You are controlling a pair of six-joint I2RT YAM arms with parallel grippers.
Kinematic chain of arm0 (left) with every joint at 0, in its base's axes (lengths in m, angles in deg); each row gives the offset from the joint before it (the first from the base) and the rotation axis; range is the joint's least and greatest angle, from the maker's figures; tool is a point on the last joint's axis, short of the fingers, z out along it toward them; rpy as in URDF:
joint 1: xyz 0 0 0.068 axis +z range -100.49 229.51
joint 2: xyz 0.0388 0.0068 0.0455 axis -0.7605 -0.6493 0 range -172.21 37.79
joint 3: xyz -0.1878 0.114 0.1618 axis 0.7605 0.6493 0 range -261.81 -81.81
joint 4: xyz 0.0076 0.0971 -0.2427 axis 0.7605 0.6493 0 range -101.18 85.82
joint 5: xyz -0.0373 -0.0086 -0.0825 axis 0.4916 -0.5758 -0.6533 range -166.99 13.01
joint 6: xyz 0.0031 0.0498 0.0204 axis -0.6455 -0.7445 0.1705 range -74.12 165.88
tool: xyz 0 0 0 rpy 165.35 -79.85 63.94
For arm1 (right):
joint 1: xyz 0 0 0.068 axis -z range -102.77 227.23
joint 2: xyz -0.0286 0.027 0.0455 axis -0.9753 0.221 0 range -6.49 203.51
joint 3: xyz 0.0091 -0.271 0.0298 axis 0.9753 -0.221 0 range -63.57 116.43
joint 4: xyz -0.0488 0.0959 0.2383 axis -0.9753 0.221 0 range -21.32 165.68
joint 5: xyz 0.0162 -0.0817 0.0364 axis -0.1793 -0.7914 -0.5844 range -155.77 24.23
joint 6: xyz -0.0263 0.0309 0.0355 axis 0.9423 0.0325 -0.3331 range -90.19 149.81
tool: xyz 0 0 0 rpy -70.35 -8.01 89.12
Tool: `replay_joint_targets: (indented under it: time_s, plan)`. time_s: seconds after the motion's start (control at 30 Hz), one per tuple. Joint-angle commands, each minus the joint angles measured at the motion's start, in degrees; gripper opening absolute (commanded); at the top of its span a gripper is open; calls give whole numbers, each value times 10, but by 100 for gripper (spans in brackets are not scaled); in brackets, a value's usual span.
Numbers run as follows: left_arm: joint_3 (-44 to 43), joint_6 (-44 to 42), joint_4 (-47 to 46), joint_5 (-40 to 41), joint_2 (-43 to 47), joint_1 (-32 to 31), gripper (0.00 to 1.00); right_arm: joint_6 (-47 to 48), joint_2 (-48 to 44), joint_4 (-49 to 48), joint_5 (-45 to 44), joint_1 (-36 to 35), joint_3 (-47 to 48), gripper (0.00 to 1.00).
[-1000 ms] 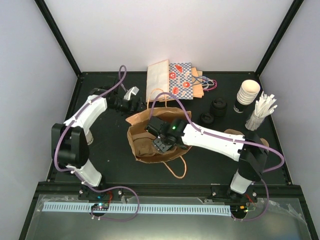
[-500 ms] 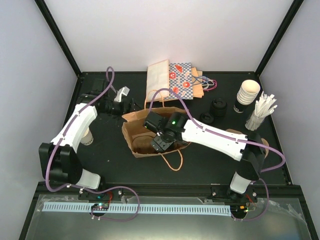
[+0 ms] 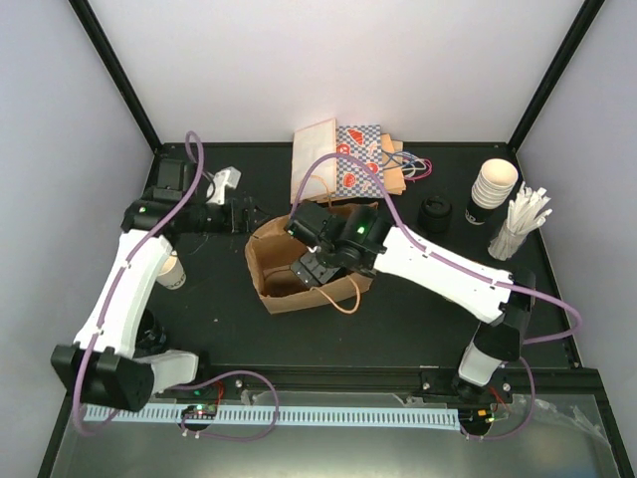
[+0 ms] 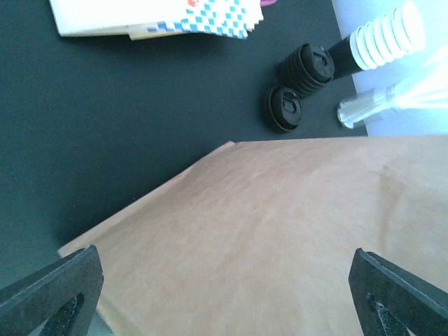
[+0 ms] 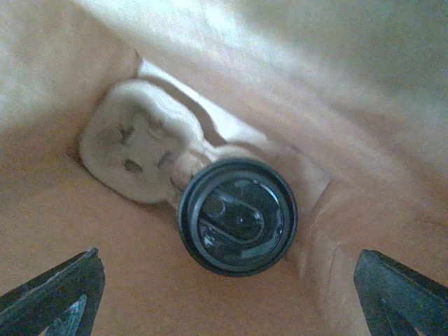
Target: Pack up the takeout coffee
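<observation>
Jaws both gape; takeout coffee (image 5: 238, 215) stands inside paper bag (image 5: 126, 280).

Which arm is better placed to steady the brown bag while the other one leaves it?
Probably left. The left gripper is open just outside the brown bag, facing its wall; the right gripper is open inside it, above the takeout coffee.

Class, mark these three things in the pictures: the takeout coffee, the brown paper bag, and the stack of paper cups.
takeout coffee (image 5: 238, 217): right wrist view, centre of its black lid.
brown paper bag (image 4: 280, 238): left wrist view, its plain paper side.
stack of paper cups (image 3: 495, 182): top external view, top cup's mouth.
</observation>
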Motion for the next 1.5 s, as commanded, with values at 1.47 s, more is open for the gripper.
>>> replay_joint_targets:
  time_s: [1.47]
  plan:
    - [450,195,-3,2,621,4,99,-170,-568,-523,84,2,-731,81]
